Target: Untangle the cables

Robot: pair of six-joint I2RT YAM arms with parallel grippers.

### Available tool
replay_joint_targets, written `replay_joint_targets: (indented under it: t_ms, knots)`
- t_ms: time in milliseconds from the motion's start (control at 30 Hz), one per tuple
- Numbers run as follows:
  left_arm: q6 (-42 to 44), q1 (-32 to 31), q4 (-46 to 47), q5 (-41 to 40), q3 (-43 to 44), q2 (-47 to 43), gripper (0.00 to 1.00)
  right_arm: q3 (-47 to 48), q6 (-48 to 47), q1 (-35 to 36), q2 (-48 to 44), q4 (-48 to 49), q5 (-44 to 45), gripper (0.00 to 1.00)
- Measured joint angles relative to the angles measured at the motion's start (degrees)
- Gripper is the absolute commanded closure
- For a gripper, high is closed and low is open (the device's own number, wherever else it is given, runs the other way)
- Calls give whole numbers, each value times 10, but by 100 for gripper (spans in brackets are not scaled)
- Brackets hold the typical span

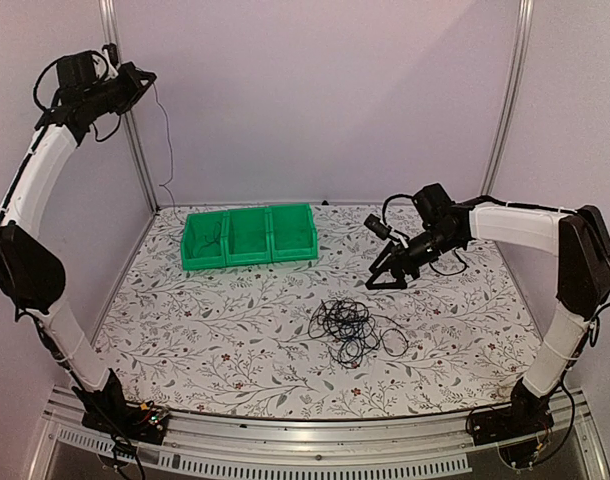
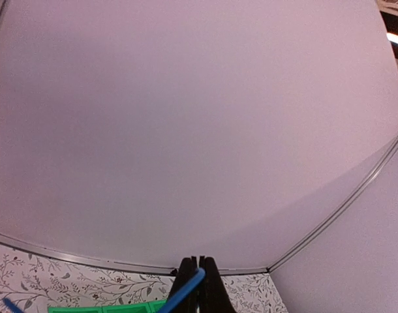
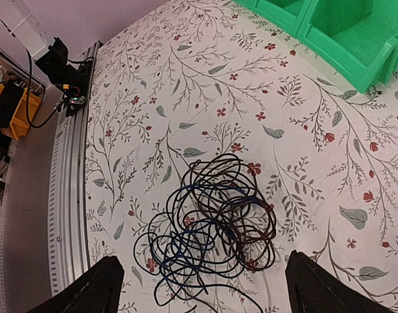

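Note:
The cables (image 1: 349, 328) lie as one hand-sized tangle of thin black loops with a dark blue strand on the floral table, right of centre. In the right wrist view the tangle (image 3: 212, 228) lies between my spread fingers (image 3: 101, 290). My right gripper (image 1: 381, 278) is open and empty, hovering just behind the tangle. My left gripper (image 1: 137, 80) is raised high at the back left, facing the wall. In its wrist view the gripper (image 2: 198, 267) has its jaws together, with a bright blue cord (image 2: 179, 293) ending between the fingertips. A thin cord (image 1: 171, 150) hangs from it towards the table.
A green bin (image 1: 249, 236) with three compartments stands at the back, left of centre; it also shows in the right wrist view (image 3: 342, 39). Enclosure walls and metal posts (image 1: 130, 110) bound the table. A metal rail (image 1: 315, 455) runs along the near edge.

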Motion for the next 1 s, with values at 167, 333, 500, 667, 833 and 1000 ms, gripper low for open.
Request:
replay_joint_targets:
  t_ms: [167,333,500,667,833,1000]
  knots:
    - [-5,-4,14,4,42,7,100,0,0,0,0,0,0,10]
    - [-5,-17,29,3,55,7,100,0,0,0,0,0,0,10]
    - [-4,-24,31,3,47,12,100,0,1,0,0,0,0,10]
    - [-4,-27,34,3,19,12,100,0,2,0,0,1,0,10]
    - [-4,-31,46,-1,-40,12,100,0,3,0,4,2,0,10]
    - [-4,-33,50,-4,-100,12,100,-1,5,0,5,3,0,10]
